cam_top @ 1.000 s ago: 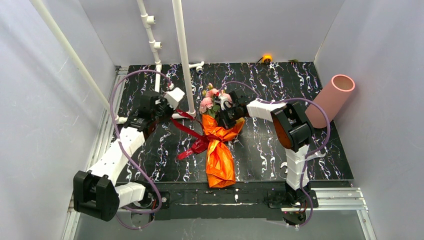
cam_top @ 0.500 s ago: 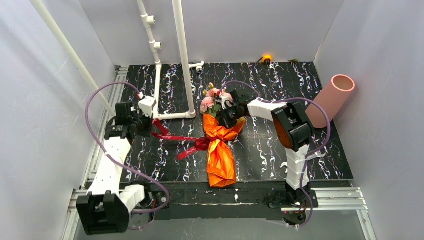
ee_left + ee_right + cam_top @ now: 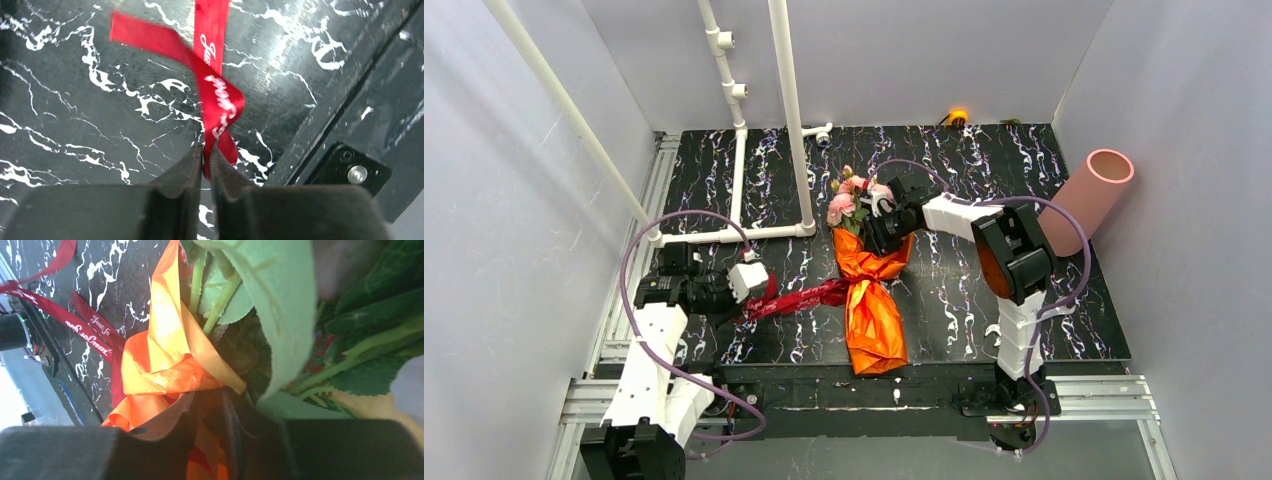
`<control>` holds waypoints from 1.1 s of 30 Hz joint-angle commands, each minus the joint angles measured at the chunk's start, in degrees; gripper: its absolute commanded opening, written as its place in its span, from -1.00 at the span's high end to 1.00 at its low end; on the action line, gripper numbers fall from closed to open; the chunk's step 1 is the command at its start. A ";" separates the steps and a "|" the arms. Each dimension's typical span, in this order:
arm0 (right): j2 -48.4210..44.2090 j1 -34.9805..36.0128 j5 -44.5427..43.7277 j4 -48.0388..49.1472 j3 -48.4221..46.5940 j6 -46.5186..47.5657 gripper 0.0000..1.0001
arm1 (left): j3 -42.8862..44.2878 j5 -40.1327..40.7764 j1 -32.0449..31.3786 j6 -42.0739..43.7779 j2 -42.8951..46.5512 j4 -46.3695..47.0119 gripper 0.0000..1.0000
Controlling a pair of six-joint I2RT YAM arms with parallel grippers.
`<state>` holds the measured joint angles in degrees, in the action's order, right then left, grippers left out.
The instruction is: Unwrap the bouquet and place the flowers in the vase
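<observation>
Flowers (image 3: 848,198) sit in wrap (image 3: 872,312); L gripper (image 3: 206,150) pinches ribbon (image 3: 220,101), R gripper (image 3: 209,397) at wrap, grip unclear.

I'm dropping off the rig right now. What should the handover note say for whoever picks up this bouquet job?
Left gripper: shut on the ribbon, low at the near left.
Right gripper: partly open at the wrapper edge at the bouquet's mouth.
Bouquet: lies mid-table, flowers pointing away from the arms. The ribbon runs from its waist to the left gripper.
Vase: stands upright at the far right, no flowers in it.
Done: ribbon drawn out sideways; whether the knot is free is unclear.
Left: free the ribbon, open the wrapper, move the flowers into the vase.
</observation>
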<state>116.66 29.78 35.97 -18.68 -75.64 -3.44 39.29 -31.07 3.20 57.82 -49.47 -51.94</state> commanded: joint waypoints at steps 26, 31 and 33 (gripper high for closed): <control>-5.78 -1.30 -0.71 -8.72 -6.73 -1.75 -0.65 | 9.45 2.92 -28.76 1.17 -30.19 22.61 0.26; -6.60 -1.30 1.02 -7.70 -7.50 -3.25 -0.66 | 8.53 4.05 -29.95 3.89 -32.93 22.92 0.10; -7.16 -1.30 1.88 -6.99 -7.72 -3.89 -0.66 | 8.52 5.26 -30.58 4.75 -34.74 22.87 0.07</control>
<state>113.43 28.84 35.62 -26.85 -80.60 -5.69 48.47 -27.44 -26.37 59.94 -82.37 -28.97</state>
